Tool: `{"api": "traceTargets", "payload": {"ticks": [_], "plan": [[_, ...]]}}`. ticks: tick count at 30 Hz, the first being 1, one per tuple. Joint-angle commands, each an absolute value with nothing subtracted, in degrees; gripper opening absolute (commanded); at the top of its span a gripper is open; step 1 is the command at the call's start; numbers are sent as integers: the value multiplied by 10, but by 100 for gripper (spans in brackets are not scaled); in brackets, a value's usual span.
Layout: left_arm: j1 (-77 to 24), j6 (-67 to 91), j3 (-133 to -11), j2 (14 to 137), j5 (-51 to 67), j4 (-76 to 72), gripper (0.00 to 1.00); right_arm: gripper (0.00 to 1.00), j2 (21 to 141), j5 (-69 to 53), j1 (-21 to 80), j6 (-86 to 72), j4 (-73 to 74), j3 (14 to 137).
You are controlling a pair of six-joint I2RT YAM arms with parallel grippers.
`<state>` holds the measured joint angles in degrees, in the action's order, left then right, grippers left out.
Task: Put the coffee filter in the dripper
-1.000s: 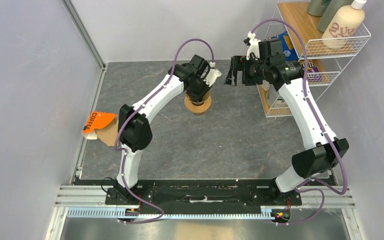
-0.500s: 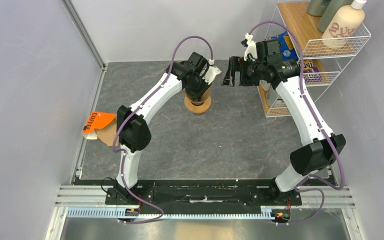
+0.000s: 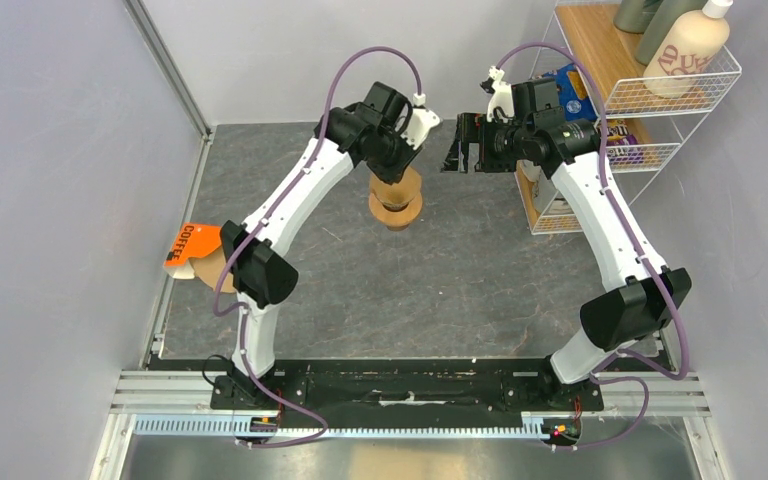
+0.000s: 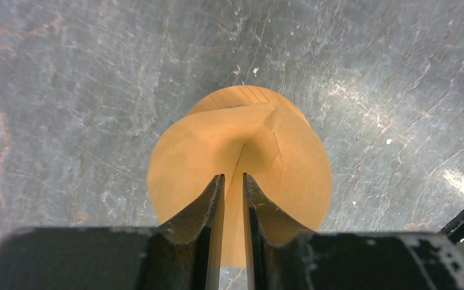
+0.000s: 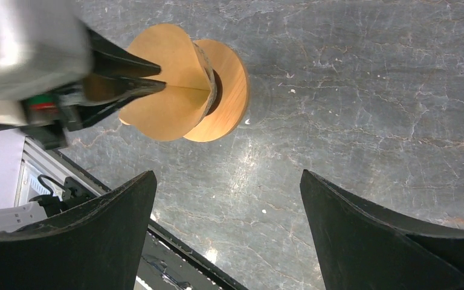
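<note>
Coffee filter [image 4: 290,163] below left pincer [image 4: 232,176], in dripper [image 5: 229,90]; right pincer [image 5: 226,175] wide; packet [image 3: 192,240] reads "COFFEE".

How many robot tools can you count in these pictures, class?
2. The left tool is nearly shut above the coffee filter, which sits in the dripper. The right tool hangs open and empty in the air, just right of them. No others show.

Nearly shut left pincer [image 4: 232,176], wide-spread right pincer [image 5: 228,175]
</note>
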<state>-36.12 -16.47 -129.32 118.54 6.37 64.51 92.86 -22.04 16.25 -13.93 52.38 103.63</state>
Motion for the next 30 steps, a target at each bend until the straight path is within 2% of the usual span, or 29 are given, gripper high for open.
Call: {"api": "traceTargets", "payload": {"ticks": [1, 8, 13, 19, 24, 27, 30], "plan": [[-360, -154, -1348, 1114, 72, 657, 24, 97, 917, -241, 160, -134, 503, 1057], [-330, -113, -1357, 1039, 83, 655, 24, 97, 885, -264, 159, -128, 454, 1031], [-266, -86, -1317, 966, 118, 630, 25, 97, 850, -273, 160, -120, 407, 994], [-128, -41, -1170, 860, 227, 584, 30, 97, 798, -247, 160, -104, 377, 936], [-62, -45, -1011, 795, 262, 577, 35, 97, 743, -210, 160, -87, 359, 854], [-49, -44, -931, 772, 262, 561, 46, 97, 713, -188, 159, -76, 349, 800], [-49, -47, -884, 767, 257, 549, 73, 97, 689, -177, 160, -70, 339, 752]]}}
